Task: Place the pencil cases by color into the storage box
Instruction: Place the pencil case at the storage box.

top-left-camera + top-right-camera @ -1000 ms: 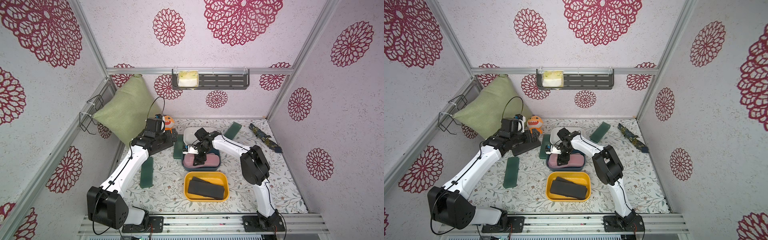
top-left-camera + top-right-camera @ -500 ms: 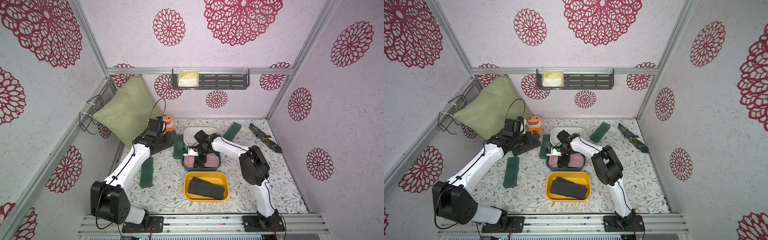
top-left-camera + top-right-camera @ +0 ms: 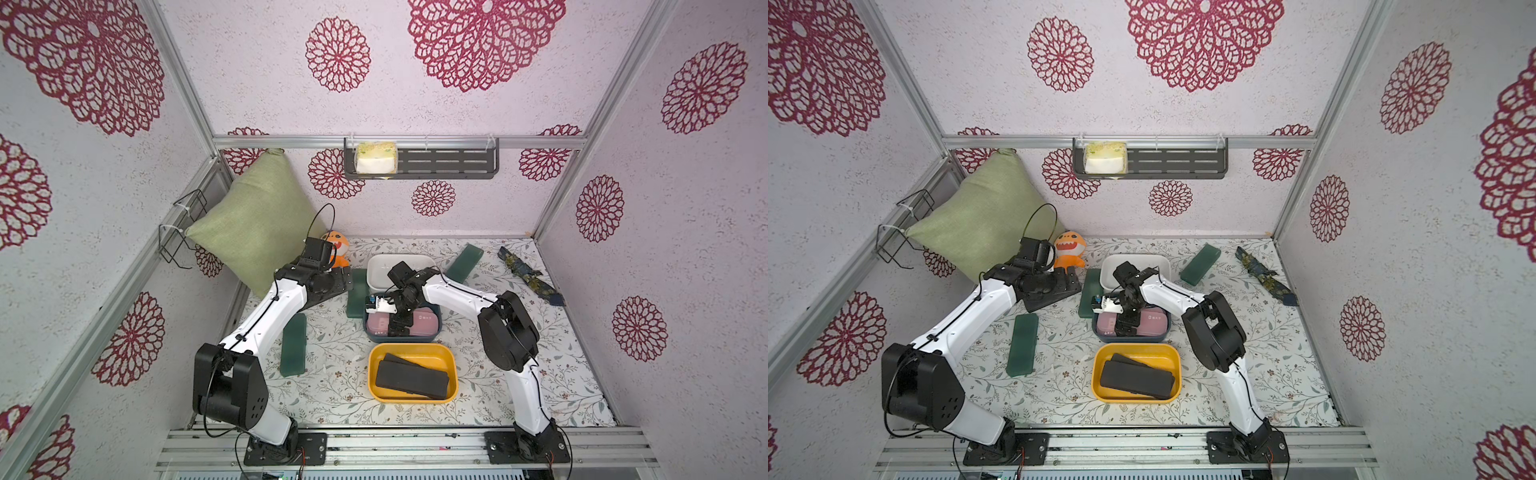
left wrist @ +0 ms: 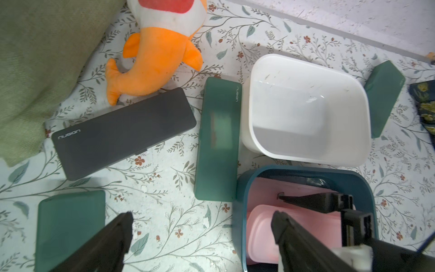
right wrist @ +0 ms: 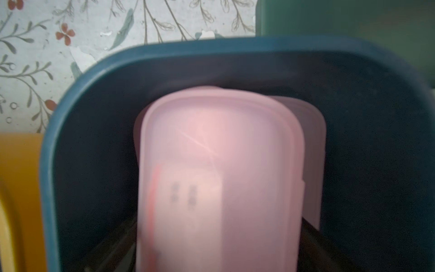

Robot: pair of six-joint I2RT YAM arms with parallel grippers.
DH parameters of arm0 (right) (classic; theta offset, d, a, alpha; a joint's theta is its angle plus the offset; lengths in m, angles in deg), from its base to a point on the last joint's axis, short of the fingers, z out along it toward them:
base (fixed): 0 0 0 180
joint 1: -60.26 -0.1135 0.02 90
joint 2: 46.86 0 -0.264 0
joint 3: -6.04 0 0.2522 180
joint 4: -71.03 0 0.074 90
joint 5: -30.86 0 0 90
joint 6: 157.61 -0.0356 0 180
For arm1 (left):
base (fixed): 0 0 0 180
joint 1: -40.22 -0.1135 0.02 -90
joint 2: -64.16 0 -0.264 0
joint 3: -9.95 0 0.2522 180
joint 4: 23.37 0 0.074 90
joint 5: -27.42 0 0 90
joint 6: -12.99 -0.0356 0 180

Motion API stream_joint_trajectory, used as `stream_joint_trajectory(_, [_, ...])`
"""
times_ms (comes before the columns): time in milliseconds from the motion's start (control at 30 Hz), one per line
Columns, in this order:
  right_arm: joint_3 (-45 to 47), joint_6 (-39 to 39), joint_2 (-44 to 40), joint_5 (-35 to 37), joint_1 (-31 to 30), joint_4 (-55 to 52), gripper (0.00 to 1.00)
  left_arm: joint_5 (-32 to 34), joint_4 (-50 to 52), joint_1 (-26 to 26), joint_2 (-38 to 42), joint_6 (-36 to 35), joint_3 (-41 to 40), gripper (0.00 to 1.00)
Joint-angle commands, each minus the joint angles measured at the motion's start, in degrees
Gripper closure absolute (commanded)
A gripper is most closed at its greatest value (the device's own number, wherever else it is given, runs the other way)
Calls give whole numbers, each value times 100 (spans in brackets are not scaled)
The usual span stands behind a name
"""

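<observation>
Pencil cases (image 3: 411, 378) in black lie in the yellow bin (image 3: 428, 353) nearest me, a green case (image 3: 293, 351) on the table (image 3: 332, 390) to their left. Just beyond, my right gripper (image 3: 399, 326) reaches into the blue bin (image 5: 211, 44), fingers (image 4: 306, 200) flanking the top pink case (image 5: 219, 176); I cannot tell whether they clamp it. Farther, my left gripper (image 4: 202, 217) hangs wide open above the table near a black case (image 4: 122, 131) and a second green case (image 4: 219, 141) beside the white bin (image 4: 306, 70), a third green case (image 3: 464, 259) far right.
</observation>
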Motion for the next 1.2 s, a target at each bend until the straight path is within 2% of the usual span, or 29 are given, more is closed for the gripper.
stream_joint_trajectory(0, [-121,-86,-395,135,6,-138,4,429,614,-107,-73,256,109,1])
stream_joint_trajectory(200, [-191,-111,-585,211,8,-132,2,884,1238,-266,-67,750,-145,1])
stream_joint_trajectory(567, [87,-129,-1116,286,25,180,1,892,1499,-713,-272,1256,-1010,3])
stream_joint_trajectory(833, [1027,-321,-1767,268,128,857,1,1039,1546,-1012,-301,1120,-1222,3])
stream_joint_trajectory(1033, [1790,-475,-2285,294,281,1246,1,774,1319,-1451,-331,811,-1360,3])
stream_joint_trajectory(1167, [2197,-541,-2608,283,400,1456,1,493,1199,-1549,-507,546,-1296,3])
